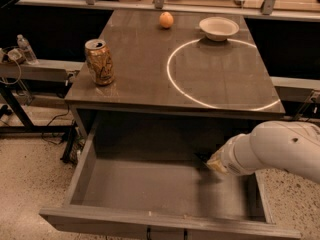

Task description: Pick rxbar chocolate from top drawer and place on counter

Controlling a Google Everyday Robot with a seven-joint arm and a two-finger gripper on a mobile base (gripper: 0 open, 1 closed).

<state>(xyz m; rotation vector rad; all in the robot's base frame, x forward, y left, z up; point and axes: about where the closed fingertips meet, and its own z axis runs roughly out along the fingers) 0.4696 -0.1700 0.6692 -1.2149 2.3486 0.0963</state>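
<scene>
The top drawer (120,223) stands pulled wide open below the counter (140,74), its grey floor bare where it shows. My white arm comes in from the right over the drawer's right side. My gripper (203,158) is a dark shape at the end of the wrist, low inside the drawer near the back right, in shadow. The rxbar chocolate is held in my shut gripper. The counter's white circle (172,86) has nothing inside it.
A gold soda can (99,62) stands at the counter's left front edge. An orange (166,19) and a white bowl (218,28) sit at the back. Dark table frames and cables stand to the left, with a water bottle (25,49).
</scene>
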